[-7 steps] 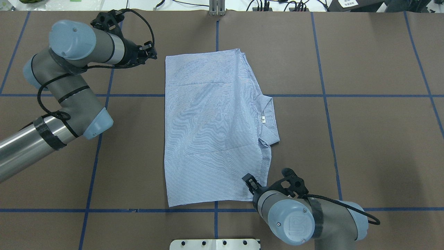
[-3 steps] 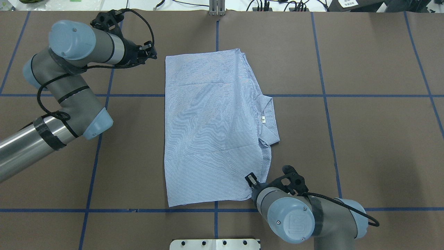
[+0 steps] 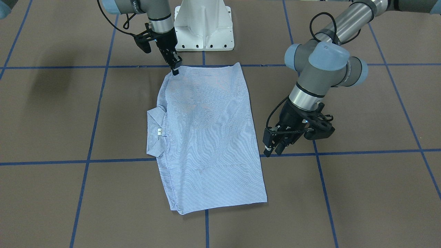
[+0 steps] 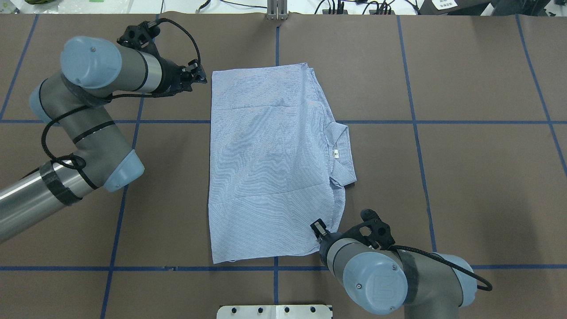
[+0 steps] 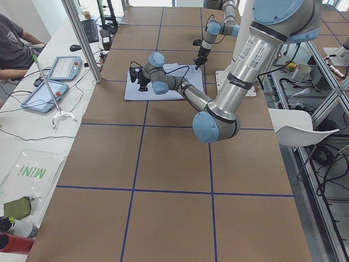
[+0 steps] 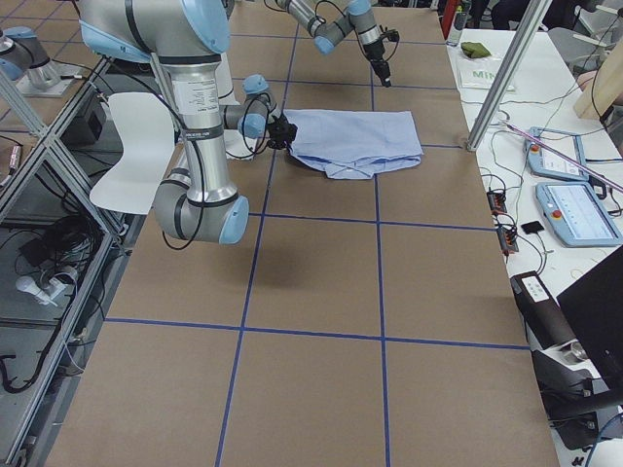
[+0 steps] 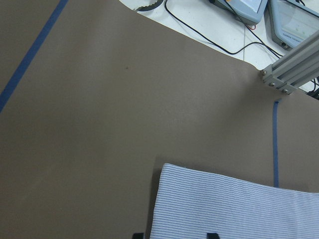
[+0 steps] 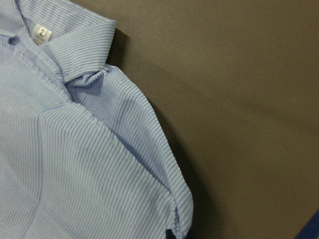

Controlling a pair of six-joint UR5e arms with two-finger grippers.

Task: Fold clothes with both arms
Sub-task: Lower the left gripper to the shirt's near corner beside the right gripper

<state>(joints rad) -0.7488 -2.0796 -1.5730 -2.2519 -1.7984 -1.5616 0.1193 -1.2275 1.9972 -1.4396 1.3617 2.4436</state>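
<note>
The light blue striped shirt [image 4: 270, 164] lies folded flat on the brown table, its collar and white neck label pointing to the overhead view's right; it also shows in the front view [image 3: 206, 137]. My left gripper [image 4: 201, 76] hovers just beside the shirt's far left corner. Its fingertips stand apart, open, over that corner in the left wrist view [image 7: 174, 235]. My right gripper [image 4: 316, 228] is at the shirt's near right corner, by the shoulder. Its fingers look closed together on the cloth's edge there in the front view [image 3: 175, 69] and the right wrist view [image 8: 172, 234].
The white pedestal base [image 3: 203, 27] stands at the robot's side of the table. Blue tape lines [image 4: 416, 122] cross the brown table top. An aluminium post [image 4: 277, 11] and cables sit at the far edge. Tablets [image 6: 574, 209] lie beyond it.
My left gripper has moved right, closer to the shirt's far left corner. My right gripper has moved slightly forward and left onto the near right corner. The shirt has not shifted.
</note>
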